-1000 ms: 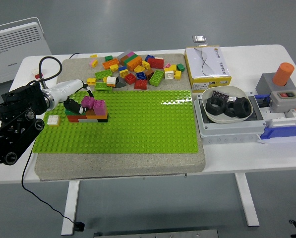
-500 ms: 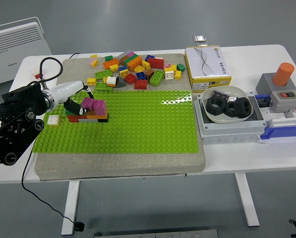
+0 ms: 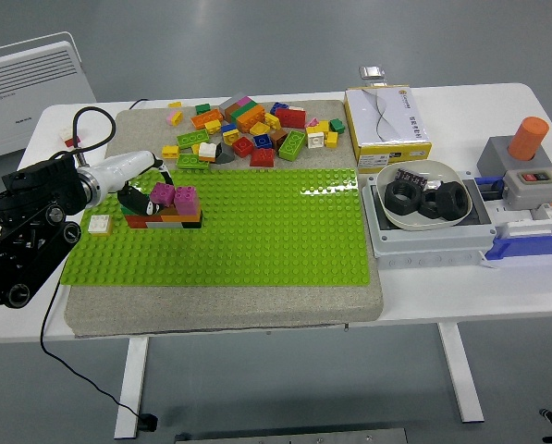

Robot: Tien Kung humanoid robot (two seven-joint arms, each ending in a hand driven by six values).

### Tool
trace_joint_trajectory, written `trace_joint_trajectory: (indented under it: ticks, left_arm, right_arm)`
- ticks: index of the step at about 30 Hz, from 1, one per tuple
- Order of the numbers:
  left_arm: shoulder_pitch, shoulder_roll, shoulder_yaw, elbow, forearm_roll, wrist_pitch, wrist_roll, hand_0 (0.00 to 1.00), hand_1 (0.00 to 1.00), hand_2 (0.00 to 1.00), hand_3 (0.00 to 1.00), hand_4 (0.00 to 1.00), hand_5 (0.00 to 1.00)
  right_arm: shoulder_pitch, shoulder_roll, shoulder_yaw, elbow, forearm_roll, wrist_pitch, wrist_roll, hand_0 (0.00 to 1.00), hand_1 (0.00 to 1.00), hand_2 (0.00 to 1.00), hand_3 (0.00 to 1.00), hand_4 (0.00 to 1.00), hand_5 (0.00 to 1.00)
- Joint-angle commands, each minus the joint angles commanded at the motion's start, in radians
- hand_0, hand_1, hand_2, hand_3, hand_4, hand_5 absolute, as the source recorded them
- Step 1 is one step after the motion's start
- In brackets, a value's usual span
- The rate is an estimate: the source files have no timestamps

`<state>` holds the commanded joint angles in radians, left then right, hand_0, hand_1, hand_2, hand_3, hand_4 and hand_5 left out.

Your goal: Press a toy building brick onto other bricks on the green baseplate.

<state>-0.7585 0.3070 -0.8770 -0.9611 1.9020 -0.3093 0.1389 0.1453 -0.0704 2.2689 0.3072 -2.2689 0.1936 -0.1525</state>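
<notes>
**Desk:** What is the left hand (image 3: 144, 190) doing at centre left of the frame?

**Photographer:** Its dark fingers rest against the magenta brick (image 3: 164, 192) on the small brick stack (image 3: 165, 215), at the green baseplate (image 3: 257, 231)'s left end. Whether they are clasped around it, I cannot tell.

**Desk:** Why there?

**Photographer:** Probably to bear down from above and seat it. The loose brick pile (image 3: 248, 129) lies just behind, within reach.

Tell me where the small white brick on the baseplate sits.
In the head view the white brick sits alone near the left edge of the green baseplate, just left of the stacked bricks.
</notes>
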Motion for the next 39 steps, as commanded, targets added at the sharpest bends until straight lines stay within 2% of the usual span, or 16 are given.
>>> trace_joint_trajectory:
  ticks: [15, 20, 25, 29, 34, 35, 39]
  left_arm:
    - [0.002, 0.0, 0.0, -0.001, 0.001, -0.002, 0.0, 0.977, 0.969, 0.923, 0.69, 0.855, 0.056]
    - [0.012, 0.007, -0.013, -0.025, 0.013, -0.007, 0.002, 0.978, 0.969, 0.925, 0.694, 0.86, 0.059]
    - [0.052, 0.022, -0.076, -0.117, 0.047, -0.013, 0.009, 0.979, 0.97, 0.927, 0.71, 0.873, 0.063]
    - [0.094, 0.023, -0.145, -0.192, 0.075, -0.006, 0.012, 0.978, 0.97, 0.927, 0.719, 0.893, 0.088]
    - [0.181, 0.027, -0.234, -0.289, 0.108, 0.022, 0.006, 0.978, 0.97, 0.927, 0.719, 0.893, 0.088]
    - [0.198, 0.031, -0.242, -0.303, 0.113, 0.03, 0.003, 0.979, 0.97, 0.928, 0.72, 0.971, 0.244]
    - [0.247, 0.05, -0.251, -0.324, 0.134, 0.058, -0.009, 0.979, 0.97, 0.928, 0.72, 0.971, 0.244]
  right_arm:
    - [-0.002, 0.0, 0.0, 0.0, 0.0, 0.0, 0.0, 0.681, 0.622, 0.637, 0.682, 0.73, 0.918]
    - [-0.004, -0.001, 0.0, 0.001, 0.0, 0.0, 0.0, 0.681, 0.622, 0.638, 0.683, 0.73, 0.919]
    - [-0.01, -0.001, 0.0, 0.001, 0.0, -0.001, 0.0, 0.681, 0.622, 0.636, 0.683, 0.731, 0.919]
    - [-0.013, 0.0, 0.0, 0.001, 0.0, -0.001, 0.001, 0.681, 0.622, 0.636, 0.683, 0.731, 0.919]
    - [-0.02, 0.004, 0.0, -0.001, 0.0, -0.001, 0.003, 0.681, 0.622, 0.636, 0.683, 0.731, 0.919]
    - [-0.021, 0.004, 0.0, -0.001, 0.0, -0.001, 0.003, 0.685, 0.622, 0.639, 0.684, 0.731, 0.92]
    - [-0.024, 0.006, 0.0, -0.003, 0.0, -0.002, 0.005, 0.685, 0.622, 0.639, 0.684, 0.731, 0.92]
